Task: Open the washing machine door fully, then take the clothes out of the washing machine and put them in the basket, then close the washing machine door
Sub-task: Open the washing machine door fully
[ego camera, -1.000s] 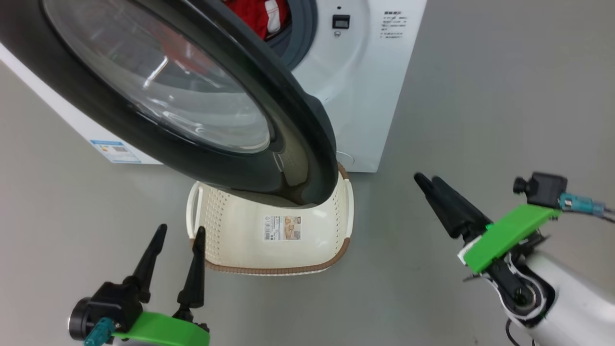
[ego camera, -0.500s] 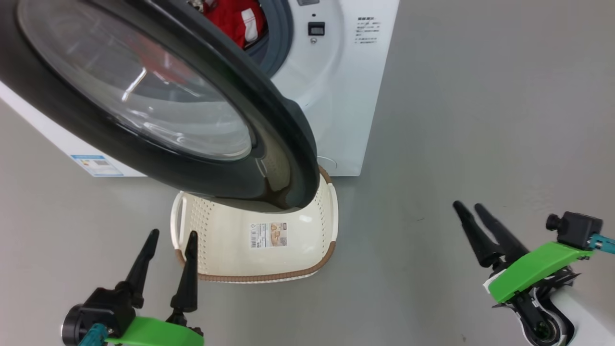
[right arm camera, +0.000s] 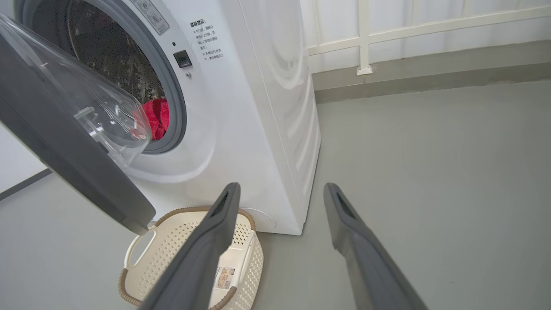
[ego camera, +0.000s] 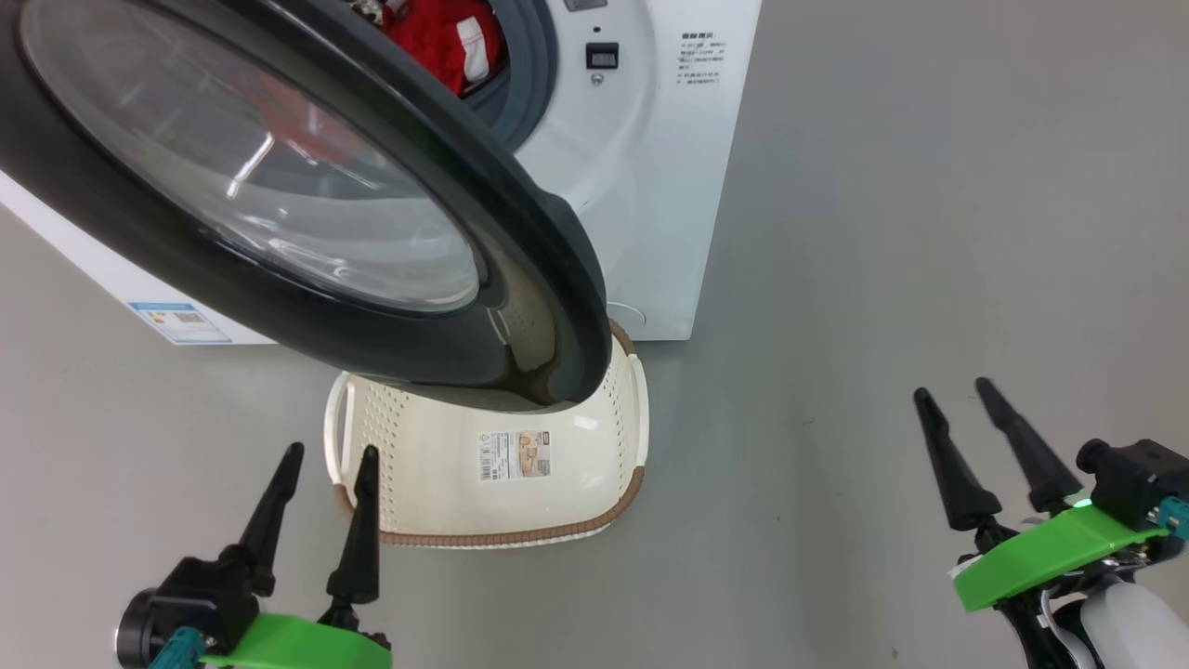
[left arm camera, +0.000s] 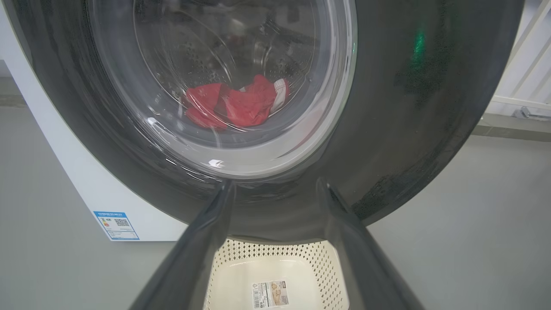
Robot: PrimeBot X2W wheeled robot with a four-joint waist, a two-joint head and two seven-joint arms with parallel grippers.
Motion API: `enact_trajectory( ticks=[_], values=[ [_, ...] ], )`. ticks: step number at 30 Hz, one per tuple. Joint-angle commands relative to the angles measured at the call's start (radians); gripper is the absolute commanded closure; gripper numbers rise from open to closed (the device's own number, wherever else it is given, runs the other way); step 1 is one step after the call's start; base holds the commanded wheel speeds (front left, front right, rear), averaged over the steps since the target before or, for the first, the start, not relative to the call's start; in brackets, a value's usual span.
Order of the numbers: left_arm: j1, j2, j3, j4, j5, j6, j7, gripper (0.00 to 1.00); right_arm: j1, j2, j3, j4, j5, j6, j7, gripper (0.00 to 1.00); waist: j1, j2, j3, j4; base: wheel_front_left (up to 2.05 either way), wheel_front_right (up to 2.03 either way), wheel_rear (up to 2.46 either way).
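The washing machine sat on the grey floor. The washing machine door was swung out from its front, the glossy black rim hanging over the far end of the basket. The basket stood on the floor just in front of the machine, with nothing in it but a sticker on its bottom. The clothes, red with a bit of white, lay inside the drum; from the left wrist view they showed through the door's glass.

The left gripper hovered by the basket's near left corner, its fingers apart and holding nothing. I could not tell whether one finger touched the rim. The right gripper hung well off to the right over bare floor, its fingers also spread and empty.
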Motion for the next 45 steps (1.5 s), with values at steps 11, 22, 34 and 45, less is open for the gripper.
enact_trajectory(
  ticks=[11, 22, 34, 45],
  values=[
    [0.012, 0.015, 0.033, -0.03, 0.007, -0.006, -0.012, 0.0, 0.101, 0.112, -0.167, -0.077, -0.22, 0.008, -0.009, 0.0, 0.0, 0.0, -0.006, 0.012, 0.0, 0.0, 0.0],
    [0.02, 0.015, 0.029, -0.03, 0.006, -0.006, -0.012, 0.0, 0.123, 0.14, -0.18, -0.064, -0.235, 0.008, -0.009, 0.0, 0.0, 0.0, -0.012, 0.014, 0.0, 0.0, 0.0],
    [0.022, 0.015, 0.017, -0.029, -0.004, -0.006, -0.012, 0.0, 0.03, 0.16, -0.104, -0.121, -0.128, 0.008, -0.009, 1.0, 0.0, 0.0, -0.016, 0.027, 0.0, 0.0, 0.0],
    [0.016, 0.015, -0.017, -0.026, -0.034, -0.006, -0.012, 0.0, -0.231, 0.101, 0.172, -0.105, 0.204, 0.008, -0.009, 1.0, 0.0, 0.0, 0.0, 0.087, 0.0, 0.0, 0.0]
  ],
)
